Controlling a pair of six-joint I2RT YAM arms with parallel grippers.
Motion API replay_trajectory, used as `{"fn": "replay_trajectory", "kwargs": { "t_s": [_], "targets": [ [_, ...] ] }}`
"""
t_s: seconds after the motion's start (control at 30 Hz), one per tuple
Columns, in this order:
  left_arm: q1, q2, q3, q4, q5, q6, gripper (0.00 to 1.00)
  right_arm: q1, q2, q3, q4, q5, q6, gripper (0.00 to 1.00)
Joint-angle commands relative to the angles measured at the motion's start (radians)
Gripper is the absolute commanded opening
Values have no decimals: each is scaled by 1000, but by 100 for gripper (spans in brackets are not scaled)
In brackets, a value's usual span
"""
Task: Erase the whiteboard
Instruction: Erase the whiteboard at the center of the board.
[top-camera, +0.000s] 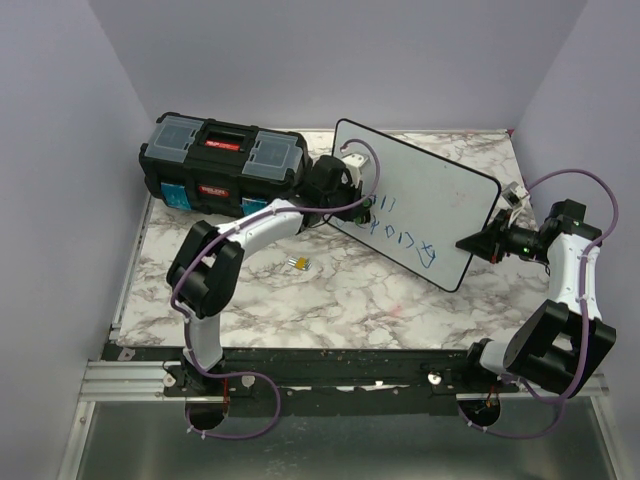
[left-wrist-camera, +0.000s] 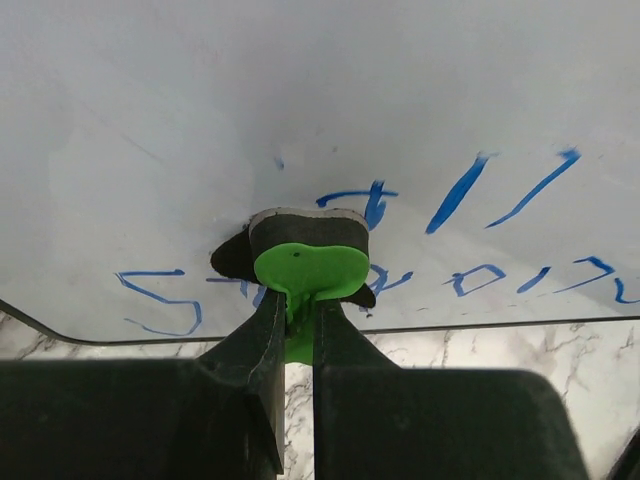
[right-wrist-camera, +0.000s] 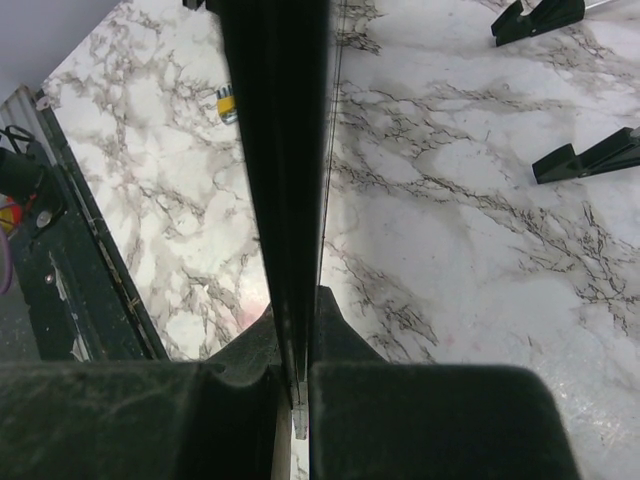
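Marbled white-and-grey table (top-camera: 330, 300) fills a booth with lilac walls. The left fingers (left-wrist-camera: 262, 345), black and narrow, are pinched together on the tab of a green plastic eraser (left-wrist-camera: 308, 270). Its dark felt pad is pressed against the large white rectangular whiteboard with a thin black rim (left-wrist-camera: 320, 90), right among the blue marker lettering (left-wrist-camera: 455, 190). The right fingers (right-wrist-camera: 340, 350) are clamped on the board's rim, which runs edge-on up the wrist view as a dark strip.

From above, the whiteboard is held up, tilted, over the right half of the table, set diagonally. The left arm reaches its written face and the right arm grips its right-hand end. A black plastic toolbox with grey-lidded compartments and a red label (top-camera: 220, 160) sits at the far left of the table, close behind the left arm's wrist. A small yellow object (top-camera: 299, 264) lies on the marble near the board's lower left end.
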Motion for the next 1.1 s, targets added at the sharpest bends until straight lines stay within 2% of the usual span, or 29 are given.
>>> {"fn": "replay_trajectory", "kwargs": {
  "t_s": [0.0,0.1,0.23,0.57,0.67,0.9,1.07],
  "targets": [
    [24,24,162,-50,12,34,0,22,-15,-9,-51,-25,-51,1],
    [32,34,229,-81,13,43,0,22,-16,-9,-50,-25,-53,1],
    [33,49,243,-87,22,37,0,22,-15,-10,-52,-24,-53,1],
    [-12,49,-7,57,60,-29,0,22,-11,-10,-56,-25,-57,1],
    [-24,47,-36,79,59,-39,0,22,-10,-10,-55,-25,-57,1],
    [-4,30,77,-2,27,3,0,22,-12,-10,-56,-25,-59,0],
    [53,29,145,-44,-20,0,0,22,-18,-11,-56,-25,-59,1]
  ]
}}
